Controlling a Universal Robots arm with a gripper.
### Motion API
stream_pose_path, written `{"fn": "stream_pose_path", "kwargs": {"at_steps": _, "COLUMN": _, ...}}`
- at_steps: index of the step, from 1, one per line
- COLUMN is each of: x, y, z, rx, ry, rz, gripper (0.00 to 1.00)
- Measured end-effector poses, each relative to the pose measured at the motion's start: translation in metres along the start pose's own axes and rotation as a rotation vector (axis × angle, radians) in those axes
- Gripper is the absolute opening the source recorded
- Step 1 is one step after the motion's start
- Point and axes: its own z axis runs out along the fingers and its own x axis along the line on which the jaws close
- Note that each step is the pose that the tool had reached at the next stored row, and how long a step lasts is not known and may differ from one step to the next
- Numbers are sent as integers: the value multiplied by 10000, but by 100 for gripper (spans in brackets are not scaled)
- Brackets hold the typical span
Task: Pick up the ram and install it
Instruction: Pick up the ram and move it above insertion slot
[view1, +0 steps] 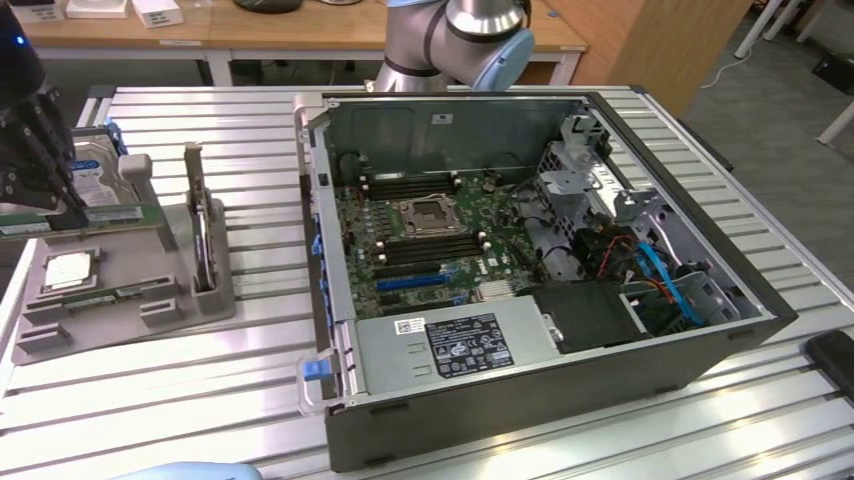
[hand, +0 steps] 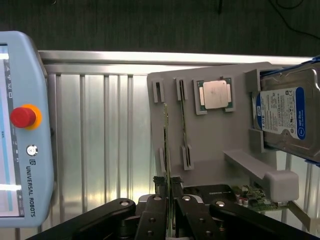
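With my gripper (hand: 170, 204) jaws pinching the thin, edge-on ram (hand: 168, 150) at the gray holder (hand: 215, 145), a skewed grip could let it twist, slip, or snag the slots.

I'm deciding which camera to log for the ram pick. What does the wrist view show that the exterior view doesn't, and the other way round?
Wrist view adds: the claw closed on the edge-on ram, and the face of a teach pendant with its red button, lying apart from the tray.
Exterior view adds: the open computer case, its motherboard and the power supply.
Both share: the grey tray, with the hard drive and the processor chip on it.
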Motion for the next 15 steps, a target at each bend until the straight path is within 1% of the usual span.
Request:
{"fn": "stream_pose_path", "kwargs": {"at_steps": 5, "x": 0, "y": -22, "z": -38, "rx": 0, "ry": -1, "rz": -1, "gripper": 14}}
{"fn": "stream_pose_path", "kwargs": {"at_steps": 15, "x": -1, "y": -105, "z": -90, "rx": 0, "ry": 1, "rz": 0, "gripper": 14}}
